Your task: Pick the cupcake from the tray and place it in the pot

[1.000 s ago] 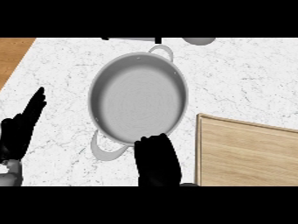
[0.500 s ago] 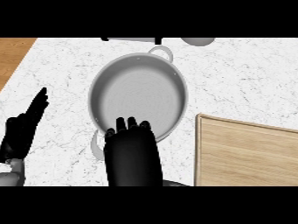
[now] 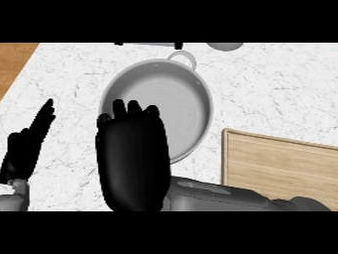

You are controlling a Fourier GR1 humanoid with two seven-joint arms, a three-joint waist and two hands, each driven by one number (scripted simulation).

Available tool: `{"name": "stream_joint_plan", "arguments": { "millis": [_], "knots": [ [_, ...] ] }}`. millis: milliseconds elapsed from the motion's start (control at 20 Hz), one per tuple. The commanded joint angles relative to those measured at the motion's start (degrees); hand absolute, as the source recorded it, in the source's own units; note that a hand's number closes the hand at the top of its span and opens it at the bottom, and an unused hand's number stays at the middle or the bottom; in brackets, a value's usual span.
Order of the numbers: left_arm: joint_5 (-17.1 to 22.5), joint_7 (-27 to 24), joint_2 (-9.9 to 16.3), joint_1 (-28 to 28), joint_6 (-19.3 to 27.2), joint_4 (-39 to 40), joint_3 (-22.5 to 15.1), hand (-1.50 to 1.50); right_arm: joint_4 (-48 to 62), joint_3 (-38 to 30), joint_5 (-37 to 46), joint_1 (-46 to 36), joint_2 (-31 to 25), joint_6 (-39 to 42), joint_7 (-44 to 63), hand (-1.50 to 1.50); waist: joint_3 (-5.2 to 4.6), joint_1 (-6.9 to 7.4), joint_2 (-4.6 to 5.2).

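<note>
The right hand [image 3: 133,158] has swung left, fingers still bent downward, across the round grey metal pot [image 3: 157,106]; no cupcake shows in it or beyond it. The left hand [image 3: 27,149] rests open beside it; delivery cannot be confirmed.

Single head view, steeply down on counter [image 3: 288,89], close above pot [image 3: 179,99].

The right robot hand [image 3: 133,156] is covering the pot's [image 3: 173,94] lower left rim and near handle; whether it is holding anything is hidden. The wooden tray [image 3: 288,163] is running off the right edge, no cupcake showing
</note>
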Motion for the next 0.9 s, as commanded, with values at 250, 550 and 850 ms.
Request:
{"name": "stream_joint_plan", "arguments": {
  "millis": [250, 550, 850],
  "knots": [
    [-0.8, -0.3, -1.2, -0.7, 1.2, 1.4, 0.1, 0.00, 13.2, -4.6, -6.7, -12.2, 0.7, -13.4, 6.9, 1.50, 0.05, -1.16, 0.47],
    [0.4, -1.6, -0.7, -0.8, 0.4, 2.3, 1.8, 0.00, 28.4, -8.1, -11.0, -16.2, 0.7, -20.2, -1.9, 1.50, 0.05, -1.18, 0.87],
    [-1.2, -0.7, -1.0, 4.0, 0.7, -3.7, 0.0, 0.00, 42.1, -8.1, -17.2, -18.8, 0.7, -25.2, -10.2, 1.50, 0.12, -0.67, 0.70]
  ]
}}
